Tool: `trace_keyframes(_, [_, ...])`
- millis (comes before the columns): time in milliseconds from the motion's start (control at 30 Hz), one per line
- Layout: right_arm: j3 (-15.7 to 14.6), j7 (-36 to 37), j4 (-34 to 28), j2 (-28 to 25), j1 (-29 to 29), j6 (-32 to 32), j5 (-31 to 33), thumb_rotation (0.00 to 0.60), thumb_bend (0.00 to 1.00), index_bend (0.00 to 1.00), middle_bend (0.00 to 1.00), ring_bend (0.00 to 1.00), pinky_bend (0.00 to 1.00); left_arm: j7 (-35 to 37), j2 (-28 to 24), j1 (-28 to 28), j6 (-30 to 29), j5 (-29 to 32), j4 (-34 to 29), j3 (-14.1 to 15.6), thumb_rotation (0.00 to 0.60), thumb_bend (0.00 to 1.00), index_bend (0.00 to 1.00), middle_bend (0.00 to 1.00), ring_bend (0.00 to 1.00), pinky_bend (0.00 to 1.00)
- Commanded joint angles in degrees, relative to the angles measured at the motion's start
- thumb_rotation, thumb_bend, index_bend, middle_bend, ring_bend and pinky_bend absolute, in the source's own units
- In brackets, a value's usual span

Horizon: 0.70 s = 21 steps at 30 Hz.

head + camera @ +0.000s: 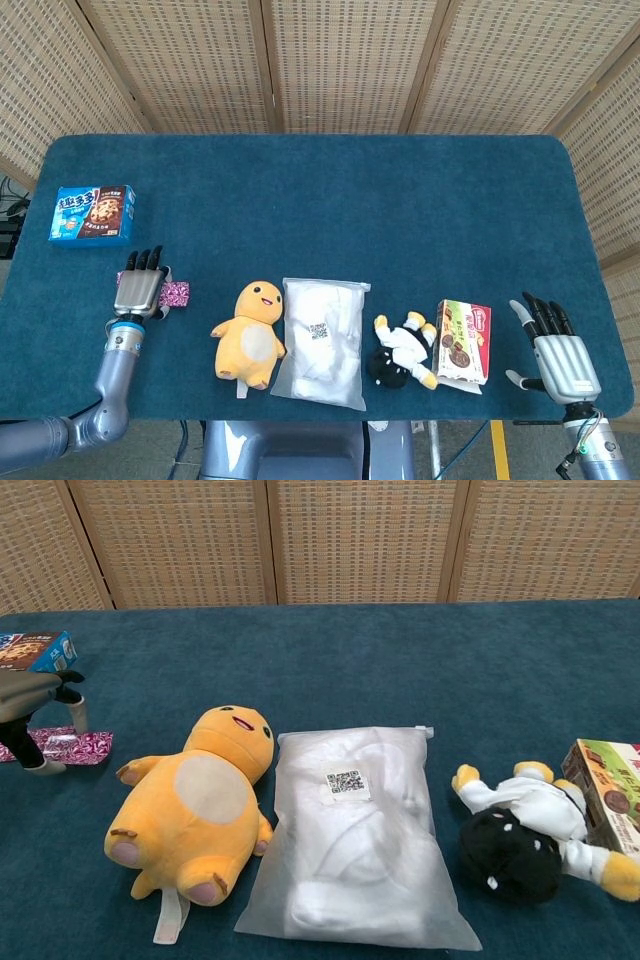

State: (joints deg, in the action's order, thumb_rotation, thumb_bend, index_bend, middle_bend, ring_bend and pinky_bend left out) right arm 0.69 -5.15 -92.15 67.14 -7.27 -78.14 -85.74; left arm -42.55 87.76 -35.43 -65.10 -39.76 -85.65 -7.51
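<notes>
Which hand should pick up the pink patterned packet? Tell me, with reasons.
Left. The left hand already hangs right over the pink patterned packet at the table's left side. The right hand lies open at the far right edge, beyond the cookie box, with the toys between.

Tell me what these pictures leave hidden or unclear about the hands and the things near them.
- Pink patterned wrapper: head view, mostly under the left hand; whether the hand grips it is unclear.
- Left hand, chest view: cut off by the left edge.
- Right hand: head view only; the chest view misses it.
- Cookie box: chest view, cut by the right edge.
- Print on the blue box: too small to read.
</notes>
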Motion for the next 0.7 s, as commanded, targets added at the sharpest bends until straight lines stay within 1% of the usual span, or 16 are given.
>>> trace_keyframes(33, [-0.02,-0.01,-0.02,0.00,-0.01,-0.01,-0.07,0.600,0.08,0.00,0.00,0.00,0.00,-0.07,-0.79,-0.08,-0.28,0.37,-0.29,-0.40,0.600,0.27,0.43,0.00,0.00,0.00])
trace_keyframes(300, [-0.03,-0.12,-0.01,0.07,-0.01,-0.03,-0.11,0.600,0.08,0.00,0.00,0.00,0.00,0.87,-3.42,0.04,-0.29,2.67,0.31,-1.99,0.600,0.27,0.43,0.00,0.00,0.00])
trace_keyframes(467, [-0.08,-0.36,-0.04,0.14,-0.02,0.01,-0.14,0.600,0.08,0.00,0.00,0.00,0.00,1.59,-4.19,0.23,0.51,4.60,2.50,-2.53,0.600,0.27,0.43,0.00,0.00,0.00])
trace_keyframes(700, [-0.06,-0.70,-0.05,0.25,-0.05,0.13,0.01,0.600,0.08,0.00,0.00,0.00,0.00,2.66,-3.90,0.39,2.70,6.95,6.86,-2.77,0.600,0.26,0.43,0.00,0.00,0.00])
